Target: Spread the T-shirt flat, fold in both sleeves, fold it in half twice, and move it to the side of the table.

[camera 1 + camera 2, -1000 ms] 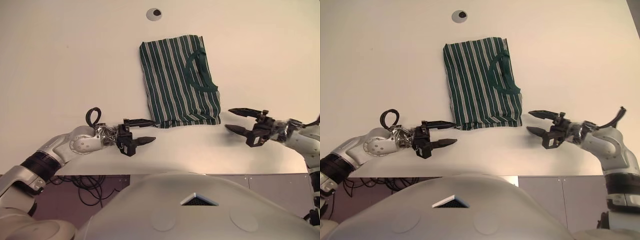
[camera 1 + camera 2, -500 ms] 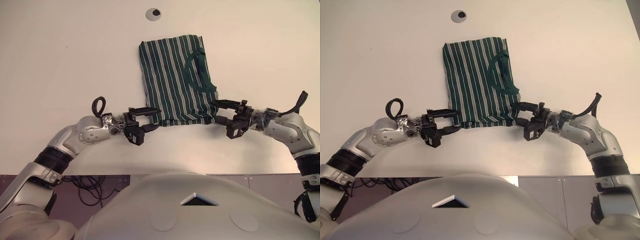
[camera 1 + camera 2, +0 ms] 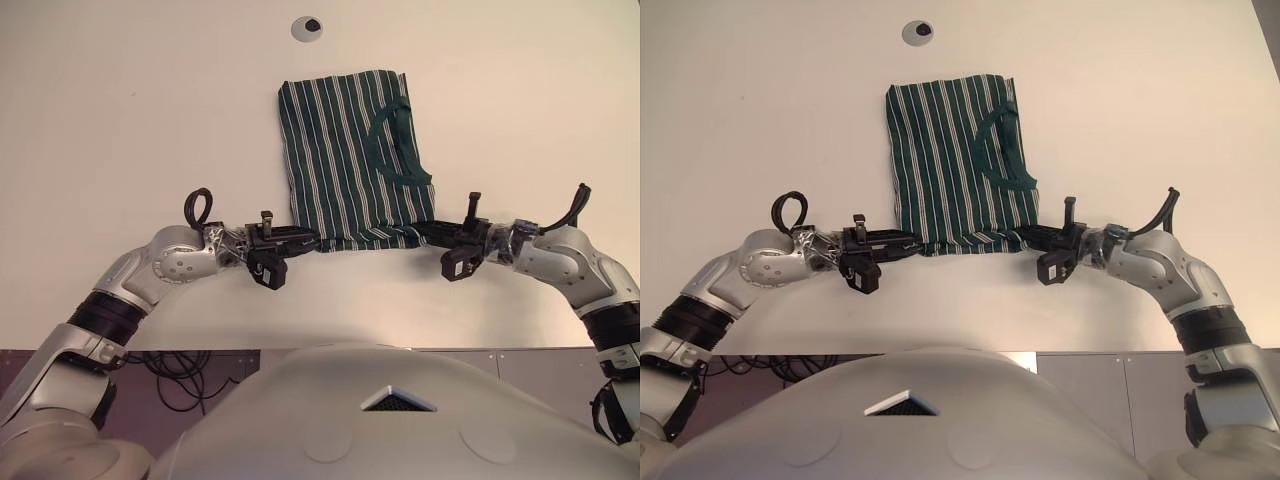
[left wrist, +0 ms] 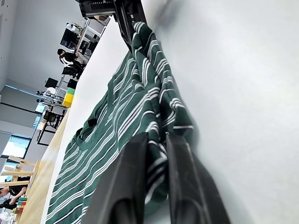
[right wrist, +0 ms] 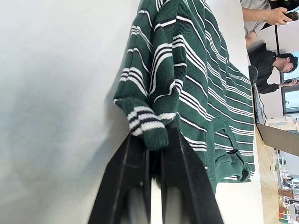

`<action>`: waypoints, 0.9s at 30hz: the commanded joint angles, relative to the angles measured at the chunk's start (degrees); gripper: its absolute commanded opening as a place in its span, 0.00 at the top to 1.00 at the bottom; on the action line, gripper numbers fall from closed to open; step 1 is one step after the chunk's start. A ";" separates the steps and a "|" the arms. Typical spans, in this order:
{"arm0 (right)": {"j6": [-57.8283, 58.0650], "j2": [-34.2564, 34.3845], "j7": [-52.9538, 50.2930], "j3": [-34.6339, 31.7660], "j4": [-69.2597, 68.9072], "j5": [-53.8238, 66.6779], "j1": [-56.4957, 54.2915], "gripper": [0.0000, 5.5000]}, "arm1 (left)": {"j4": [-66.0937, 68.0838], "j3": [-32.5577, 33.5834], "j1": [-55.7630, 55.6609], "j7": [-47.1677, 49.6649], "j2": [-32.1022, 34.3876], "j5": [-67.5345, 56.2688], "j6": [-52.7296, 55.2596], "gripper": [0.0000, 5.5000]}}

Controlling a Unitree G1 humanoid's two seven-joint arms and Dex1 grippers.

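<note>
The T-shirt [image 3: 355, 160] is lying folded into a long rectangle on the table [image 3: 120, 130]. It is sitting about midway between the table's left and right edges. Its long sides are running from the near edge toward the far edge. It is green with thin white stripes. The dark collar [image 3: 392, 140] is showing along its right side, toward the far half. The shirt's near end is stopping short of the table's near edge.

The left gripper [image 3: 308, 238] is lying low over the table at the shirt's near left corner. Its fingers [image 4: 133, 172] are closing on that corner, with bunched cloth squeezed between them. The right gripper [image 3: 422, 233] is lying the same way at the near right corner. Its fingers [image 5: 128, 177] are pinching a striped cuff and the layers of cloth around it. Both grippers are pointing inward at each other along the shirt's near end. The cloth between them is sagging slightly on the tabletop.

A round hole [image 3: 309, 27] is sitting in the table near its far edge, just beyond the shirt's far left corner.
</note>
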 commanded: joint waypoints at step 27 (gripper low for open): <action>44.99 -0.58 23.67 -10.60 -24.18 53.79 5.90 1.00 | -12.78 18.33 4.80 -35.33 1.90 -53.85 53.73 0.99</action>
